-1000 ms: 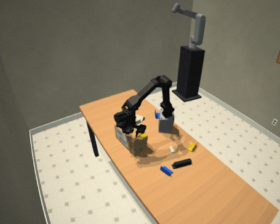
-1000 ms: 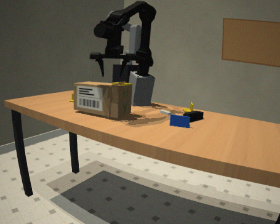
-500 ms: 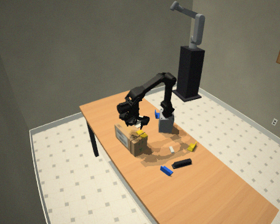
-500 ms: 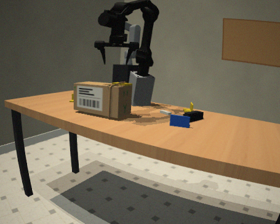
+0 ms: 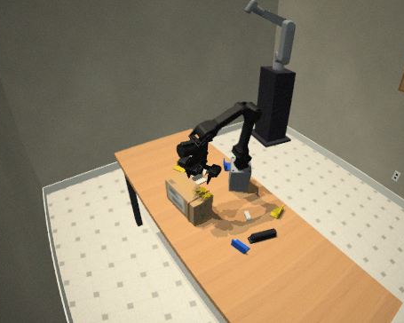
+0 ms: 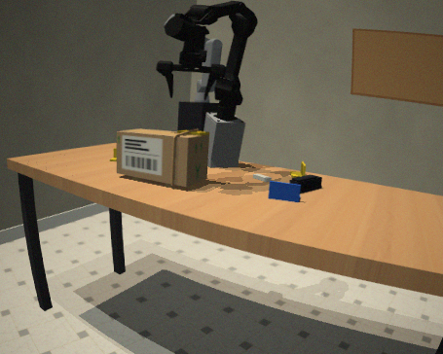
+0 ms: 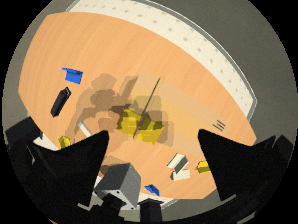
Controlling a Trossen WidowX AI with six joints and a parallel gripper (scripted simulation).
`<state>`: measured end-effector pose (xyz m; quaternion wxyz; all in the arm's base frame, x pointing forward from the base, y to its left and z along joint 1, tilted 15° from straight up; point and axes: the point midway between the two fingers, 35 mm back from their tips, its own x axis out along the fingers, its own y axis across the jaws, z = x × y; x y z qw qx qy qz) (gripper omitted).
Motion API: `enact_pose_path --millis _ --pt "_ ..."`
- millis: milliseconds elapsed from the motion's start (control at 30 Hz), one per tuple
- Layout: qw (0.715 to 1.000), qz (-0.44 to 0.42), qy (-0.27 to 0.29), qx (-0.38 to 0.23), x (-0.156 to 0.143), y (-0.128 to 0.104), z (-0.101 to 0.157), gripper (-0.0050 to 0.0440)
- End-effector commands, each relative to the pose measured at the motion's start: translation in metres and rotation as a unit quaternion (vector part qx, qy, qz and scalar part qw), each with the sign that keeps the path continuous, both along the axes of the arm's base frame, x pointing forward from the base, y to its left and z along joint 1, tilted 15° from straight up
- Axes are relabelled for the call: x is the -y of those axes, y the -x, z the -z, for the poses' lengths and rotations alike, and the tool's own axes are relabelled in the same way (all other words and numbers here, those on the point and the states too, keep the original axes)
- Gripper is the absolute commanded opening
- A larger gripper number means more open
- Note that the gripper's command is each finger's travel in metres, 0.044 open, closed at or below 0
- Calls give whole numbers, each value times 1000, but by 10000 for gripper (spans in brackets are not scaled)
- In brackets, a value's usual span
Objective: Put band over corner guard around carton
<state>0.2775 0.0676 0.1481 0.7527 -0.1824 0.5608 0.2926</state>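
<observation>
A thin dark band (image 7: 152,106) crosses the brown cardboard carton (image 6: 162,156) over the yellow corner guard (image 5: 203,193); black claw (image 6: 192,78) wide, empty.

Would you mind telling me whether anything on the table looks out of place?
Small parts lie scattered right of the carton: a white block, a blue piece, a black bar and a yellow piece. The gripper hangs open above the carton, holding nothing.
</observation>
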Motion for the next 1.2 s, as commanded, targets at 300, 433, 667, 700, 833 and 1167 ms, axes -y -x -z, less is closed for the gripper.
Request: enact_pose_path --millis 300,433,667,700,833,1167 --pt "982 136 -74 110 10 60 21 440" --pt "971 167 -100 138 12 73 33 440" --pt "950 215 -145 175 13 87 55 440" --pt "946 223 -154 180 13 89 59 440" --pt "930 245 -183 203 13 92 70 440" --pt "930 247 -184 203 13 92 73 440"
